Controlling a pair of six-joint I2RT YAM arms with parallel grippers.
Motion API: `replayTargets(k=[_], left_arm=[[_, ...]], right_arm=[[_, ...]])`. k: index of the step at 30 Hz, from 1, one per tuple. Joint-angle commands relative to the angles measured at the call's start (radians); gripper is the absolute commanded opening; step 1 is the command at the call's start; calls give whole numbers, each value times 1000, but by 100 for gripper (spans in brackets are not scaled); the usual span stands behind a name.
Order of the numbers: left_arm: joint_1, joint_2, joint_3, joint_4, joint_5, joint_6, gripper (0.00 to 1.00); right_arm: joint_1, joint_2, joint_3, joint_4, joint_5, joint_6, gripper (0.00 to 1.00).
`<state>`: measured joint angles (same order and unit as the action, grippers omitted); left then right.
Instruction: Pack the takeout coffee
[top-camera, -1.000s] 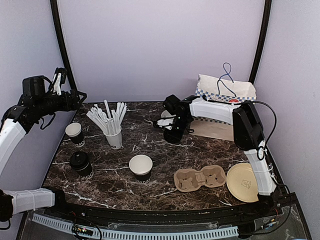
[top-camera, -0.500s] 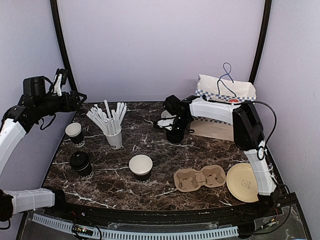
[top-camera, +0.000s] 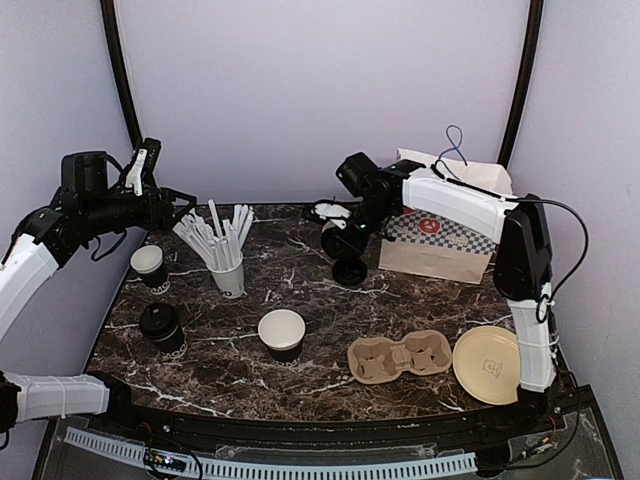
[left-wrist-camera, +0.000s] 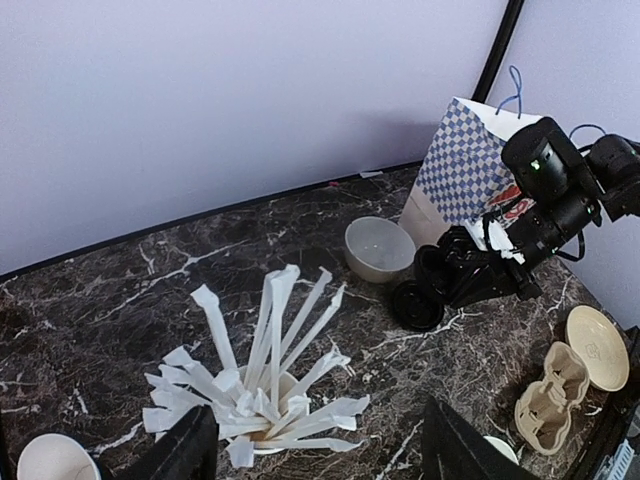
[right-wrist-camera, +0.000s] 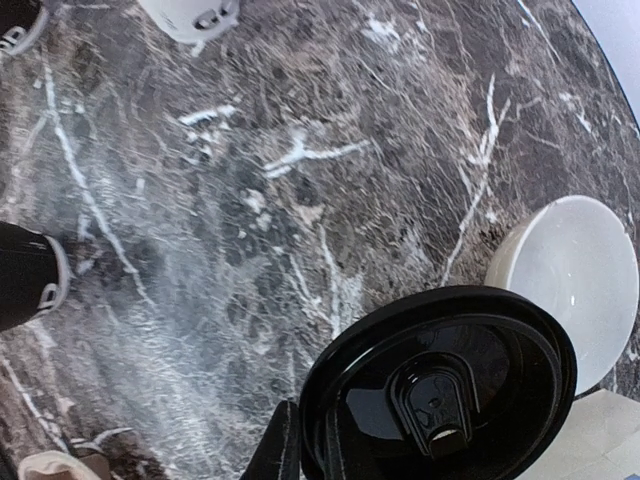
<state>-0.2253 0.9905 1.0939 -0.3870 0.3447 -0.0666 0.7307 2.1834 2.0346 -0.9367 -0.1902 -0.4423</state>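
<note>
Now: R hand (top-camera: 336, 228) clamped on rim of black lid (right-wrist-camera: 440, 385); lid tilted on edge, off counter (top-camera: 420, 300), right of stick cup (top-camera: 228, 272) & further back. L hand (left-wrist-camera: 325, 440) wide open, empty, up in air left-rear of stick cup. Open cup (top-camera: 148, 262) just left of stick cup. Lidded cup (top-camera: 160, 325) near-left of it. 2nd open cup (top-camera: 282, 333) near-right. Black round piece (top-camera: 350, 270) on counter right of stick cup, under held lid; cup or lid, can't tell.
</note>
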Motion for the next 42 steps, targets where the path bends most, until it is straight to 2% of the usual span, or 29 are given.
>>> replayTargets(k=[1,4,7,8,10,12,15,18,21,27,34,42], left_arm=[[-69,-29,5,102,27,50,73],[-145,-74,-68,206,48,139,77],[-225,-119,-170,440,98,184,81],[-236,-130,-210,483,116,187,91],[-277,-131,-252,609,124,179,98],[-317,-111,-274,735,124,170,99],[-395,-56,-289,836,105,190,99],[-514,-3,-290,939,29,246,99],[-599,70,-275,1013,-48,318,99],[-742,172,-237,1104,-187,428,97],[-802,256,-246,1253,-362,470,96],[-821,327,-236,1350,-415,478,95]], right_arm=[[-11,-113,23,-15,-282,36,6],[-18,-198,18,-6,-538,56,7],[-22,-269,-9,28,-760,74,8],[-22,-292,-20,45,-821,88,8],[-23,-325,-36,72,-927,110,9],[-25,-354,-57,124,-1017,159,9],[-33,-388,-95,225,-1114,262,9],[-39,-410,-150,373,-1200,408,9],[-39,-424,-180,446,-1229,479,9],[-42,-461,-217,474,-1220,495,9],[-42,-488,-254,542,-1218,553,9],[-42,-486,-261,597,-1224,607,9]])
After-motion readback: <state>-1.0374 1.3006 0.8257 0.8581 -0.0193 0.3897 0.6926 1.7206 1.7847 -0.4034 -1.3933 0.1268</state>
